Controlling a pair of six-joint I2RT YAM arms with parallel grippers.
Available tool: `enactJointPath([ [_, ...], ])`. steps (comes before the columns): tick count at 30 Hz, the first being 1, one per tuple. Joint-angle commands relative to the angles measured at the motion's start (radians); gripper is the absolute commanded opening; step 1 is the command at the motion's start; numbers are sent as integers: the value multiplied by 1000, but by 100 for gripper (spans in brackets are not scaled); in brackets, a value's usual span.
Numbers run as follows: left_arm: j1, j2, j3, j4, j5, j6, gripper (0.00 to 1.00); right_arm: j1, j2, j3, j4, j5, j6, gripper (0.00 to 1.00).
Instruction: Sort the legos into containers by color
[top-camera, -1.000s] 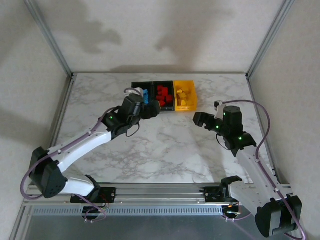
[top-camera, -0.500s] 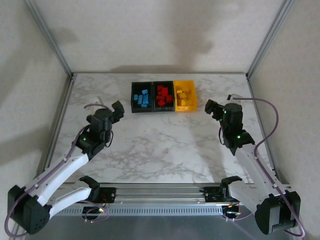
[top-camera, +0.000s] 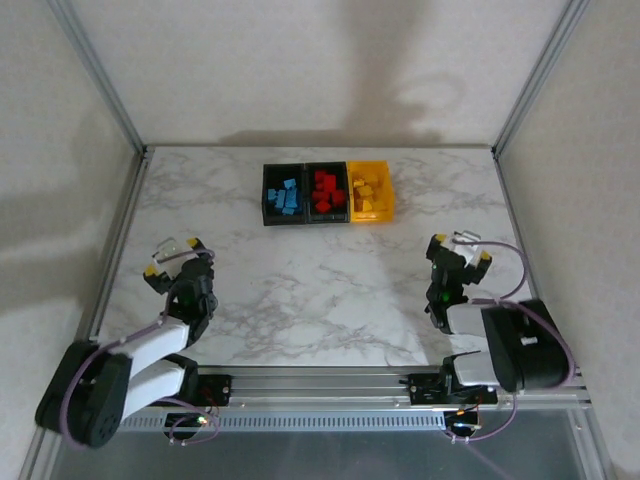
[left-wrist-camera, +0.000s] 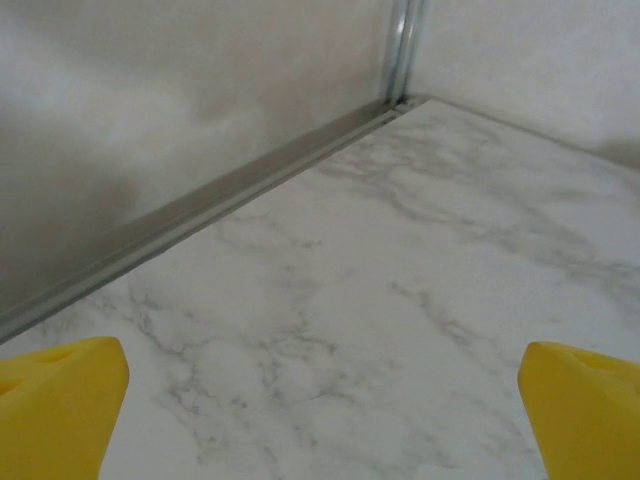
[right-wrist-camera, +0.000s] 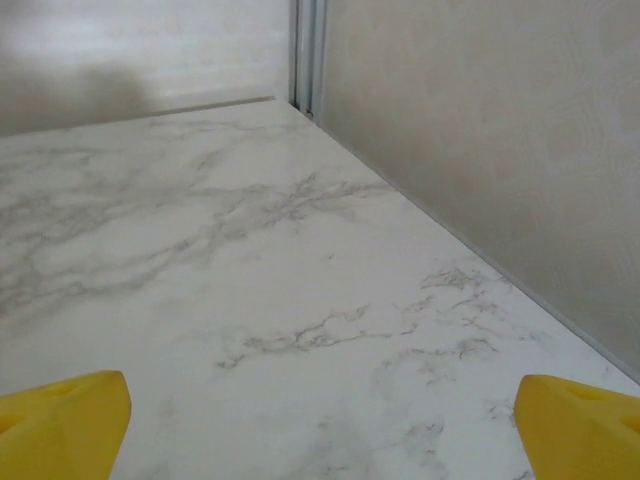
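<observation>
The sorting looks done: blue legos (top-camera: 286, 196), red legos (top-camera: 327, 192) and yellow legos (top-camera: 367, 193) each lie in their own one of the containers (top-camera: 306, 192), I see none loose on the worktop (top-camera: 330, 285), and the left end effector (top-camera: 173, 257) and right end effector (top-camera: 460, 250) both stand open and empty.

Wide-apart yellow fingertips (right-wrist-camera: 62, 422) over marble table (right-wrist-camera: 250, 250)

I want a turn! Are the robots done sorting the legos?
Done: blue legos in the left bin, red legos in the middle bin, yellow legos in the yellow bin. In hand: nothing; left gripper and right gripper are open. Left: nothing loose on the table.
</observation>
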Motion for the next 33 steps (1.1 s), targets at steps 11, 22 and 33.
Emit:
enactJointPath([
  [11,113,373,-1,669,432,172,100,-147,192,-57,522,-479,-88,99],
  [22,150,406,47,599,460,143,100,-160,158,9,327,-474,-56,99],
  [33,150,408,47,607,457,144,100,-179,154,19,300,-516,-46,99],
])
